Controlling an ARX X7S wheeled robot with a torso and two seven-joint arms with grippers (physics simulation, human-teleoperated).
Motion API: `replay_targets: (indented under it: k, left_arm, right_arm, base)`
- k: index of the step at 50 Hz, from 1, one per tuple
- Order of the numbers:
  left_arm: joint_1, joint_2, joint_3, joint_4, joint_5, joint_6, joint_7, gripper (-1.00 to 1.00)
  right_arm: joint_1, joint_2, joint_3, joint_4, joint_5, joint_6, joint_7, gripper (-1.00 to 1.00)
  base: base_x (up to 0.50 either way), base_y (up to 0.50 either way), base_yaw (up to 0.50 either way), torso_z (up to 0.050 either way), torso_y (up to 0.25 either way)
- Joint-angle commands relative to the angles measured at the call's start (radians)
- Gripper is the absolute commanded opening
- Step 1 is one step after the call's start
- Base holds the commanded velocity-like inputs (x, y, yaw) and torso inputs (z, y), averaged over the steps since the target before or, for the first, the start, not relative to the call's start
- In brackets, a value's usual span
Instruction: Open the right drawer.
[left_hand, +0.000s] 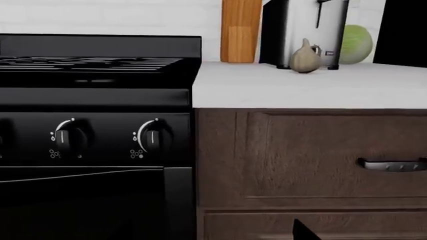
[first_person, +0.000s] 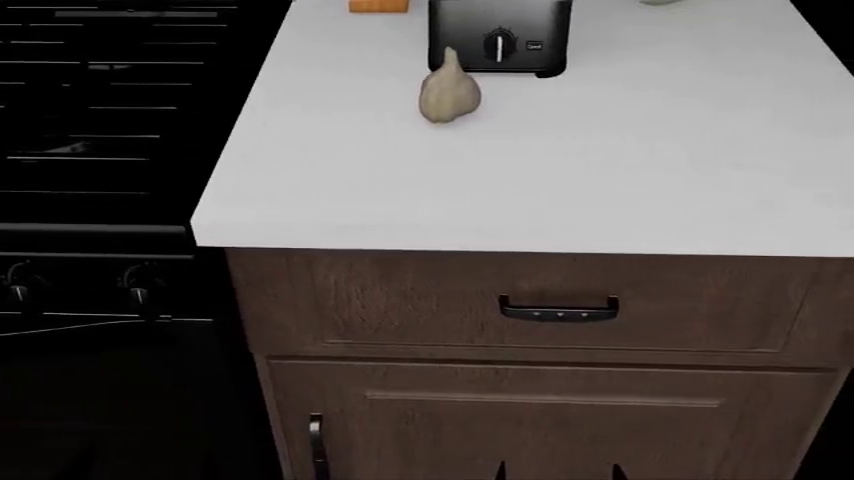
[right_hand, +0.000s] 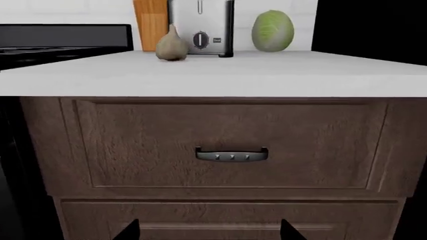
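- The right drawer (right_hand: 230, 145) sits closed under the white counter (right_hand: 267, 75), beside the black stove (left_hand: 93, 125).
- Right gripper (right_hand: 208, 231): jaws wide, apart from the bar handle (right_hand: 231, 154) (only tips visible).
- Left jaws: cannot tell.

Head above, wrists level (drawer (right_hand: 230, 145) shared)

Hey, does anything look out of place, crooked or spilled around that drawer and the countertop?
Nothing stands out. The right drawer sits shut and square, its handle level. On the countertop, the garlic and toaster stand upright, with no spill visible.
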Motion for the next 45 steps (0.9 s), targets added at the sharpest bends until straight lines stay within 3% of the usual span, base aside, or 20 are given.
replay_targets:
  k: [1,18,45]
  left_arm:
    - [-0.002,-0.007,0.009,-0.001,-0.007,0.004,-0.008,1.0]
    - [0.0,-0.025,0.033,0.011,-0.013,-0.013,-0.007,1.0]
    - [0.001,-0.04,0.053,0.019,-0.034,-0.004,-0.009,1.0]
  right_arm:
    - [0.004,0.006,-0.01,0.009,-0.001,-0.008,0.013,1.0]
    - [0.011,0.015,-0.021,0.026,0.004,-0.023,0.025,1.0]
    - [0.003,0.031,-0.037,-0.009,0.021,-0.005,0.046,1.0]
  base:
    - [0.0,0.0,0.0,0.0,0.0]
    - [0.0,0.0,0.0,0.0,-0.027]
    - [0.0,0.0,0.0,0.0,-0.243]
